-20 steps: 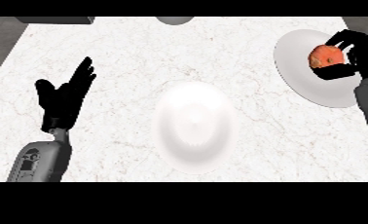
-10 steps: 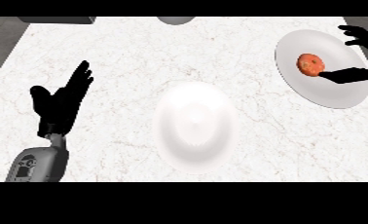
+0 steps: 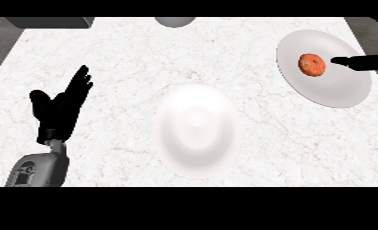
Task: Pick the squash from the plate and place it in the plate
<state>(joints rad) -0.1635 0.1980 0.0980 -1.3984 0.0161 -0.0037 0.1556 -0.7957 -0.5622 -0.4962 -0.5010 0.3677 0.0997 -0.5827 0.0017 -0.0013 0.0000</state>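
Head view shows only a bit of my right hand (image 3: 356,62) now, poking in from the right edge of the frame. A second ago it was curled over the squash (image 3: 311,64). Now it has pulled back, and just a black tip shows beside the squash, not touching it as far as I can see. I cannot tell how open that hand is, but it holds nothing I can see.

The squash sits bare on the right plate (image 3: 332,91), in the upper right of the frame. So it has not been picked up yet, and I think I must try the grab again.

The middle plate (image 3: 198,131) waits in the lower middle with nothing on it. My left hand (image 3: 60,105) rests at the left side, open, fingers up.
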